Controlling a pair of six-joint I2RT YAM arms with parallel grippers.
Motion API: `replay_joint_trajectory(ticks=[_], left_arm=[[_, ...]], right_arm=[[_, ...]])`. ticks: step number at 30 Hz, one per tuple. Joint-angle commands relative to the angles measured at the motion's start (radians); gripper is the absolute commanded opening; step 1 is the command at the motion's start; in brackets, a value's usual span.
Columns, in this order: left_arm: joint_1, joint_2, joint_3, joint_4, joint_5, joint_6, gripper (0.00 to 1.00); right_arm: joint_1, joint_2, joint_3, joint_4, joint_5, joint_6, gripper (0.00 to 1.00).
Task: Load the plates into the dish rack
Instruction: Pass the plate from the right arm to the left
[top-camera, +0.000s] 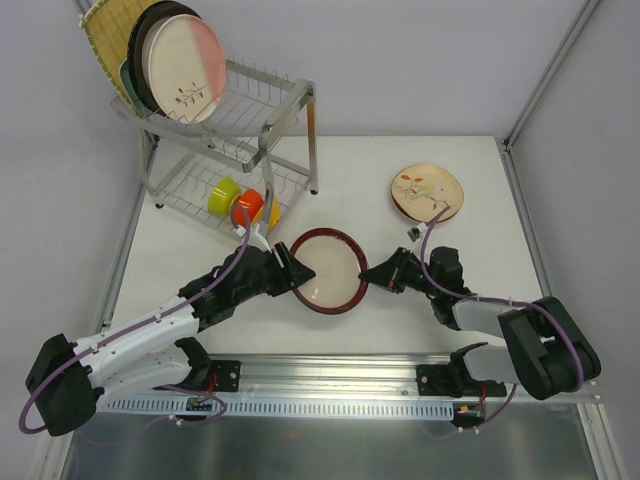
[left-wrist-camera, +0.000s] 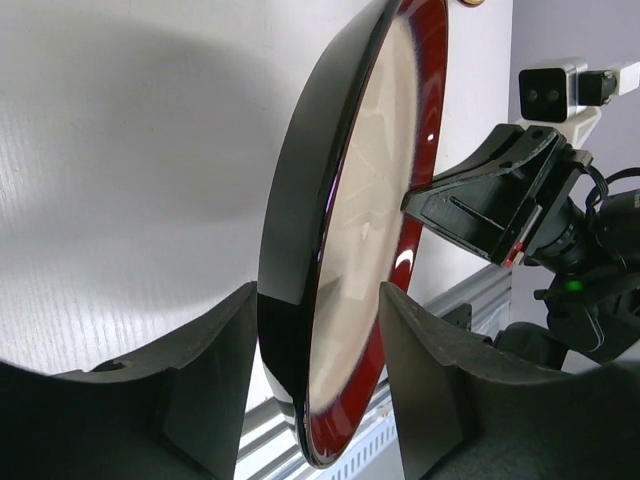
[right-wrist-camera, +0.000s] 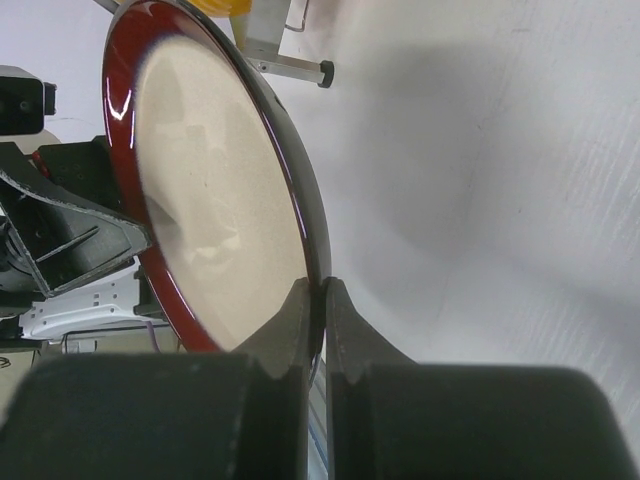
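The round dark-rimmed cream plate (top-camera: 330, 272) is held above the table between both arms, its rim pinched tight by the right fingers (right-wrist-camera: 290, 345). The left fingers (left-wrist-camera: 215, 370) straddle the opposite rim; whether they clamp it is unclear. Other plates (top-camera: 180, 65) stand in the dish rack (top-camera: 265, 165); a floral plate (top-camera: 427, 192) lies apart.

White arms (top-camera: 140, 335), black joints, purple cables (top-camera: 225, 275)

A robot lab cell: white table (top-camera: 380, 180), plain grey walls (top-camera: 420, 60), aluminium mounting rail (top-camera: 340, 372).
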Motion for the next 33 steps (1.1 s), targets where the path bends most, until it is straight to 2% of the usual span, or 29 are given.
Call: replay_joint_trajectory(ticks=[1, 8, 15, 16, 20, 22, 23, 24, 25, 27, 28, 33], left_arm=[[-0.010, -0.001, 0.030, 0.049, -0.008, 0.015, 0.50], [-0.013, -0.022, 0.023, 0.070, -0.005, 0.022, 0.36], [-0.013, -0.064, 0.018, 0.091, -0.009, 0.058, 0.14], [-0.013, -0.064, 0.019, 0.098, -0.005, 0.071, 0.08], [-0.014, -0.064, 0.036, 0.110, 0.014, 0.112, 0.00], [-0.014, -0.064, 0.048, 0.113, 0.020, 0.144, 0.00], [-0.014, -0.065, 0.053, 0.113, 0.021, 0.173, 0.00], [-0.014, -0.070, 0.058, 0.113, 0.026, 0.189, 0.00], [-0.014, -0.073, 0.065, 0.116, 0.029, 0.222, 0.00], [-0.014, -0.079, 0.075, 0.118, 0.034, 0.256, 0.00], [-0.014, -0.085, 0.082, 0.118, 0.037, 0.271, 0.00], [-0.014, -0.088, 0.110, 0.119, 0.047, 0.365, 0.00]], right_arm=[[0.008, -0.045, 0.066, 0.205, -0.059, 0.052, 0.01], [0.010, -0.022, 0.065, 0.220, -0.060, 0.053, 0.01], [0.011, 0.033, 0.058, 0.266, -0.060, 0.076, 0.01], [0.013, 0.043, 0.058, 0.268, -0.060, 0.073, 0.01], [0.016, 0.058, 0.060, 0.268, -0.053, 0.070, 0.02], [0.015, 0.061, 0.060, 0.263, -0.050, 0.064, 0.08], [0.015, 0.064, 0.060, 0.265, -0.050, 0.061, 0.18], [0.015, 0.064, 0.060, 0.265, -0.050, 0.056, 0.22], [0.018, 0.064, 0.060, 0.263, -0.048, 0.055, 0.32], [0.016, 0.063, 0.060, 0.260, -0.048, 0.046, 0.41], [0.018, 0.061, 0.060, 0.259, -0.047, 0.044, 0.50], [0.016, 0.032, 0.060, 0.211, -0.033, 0.010, 0.68]])
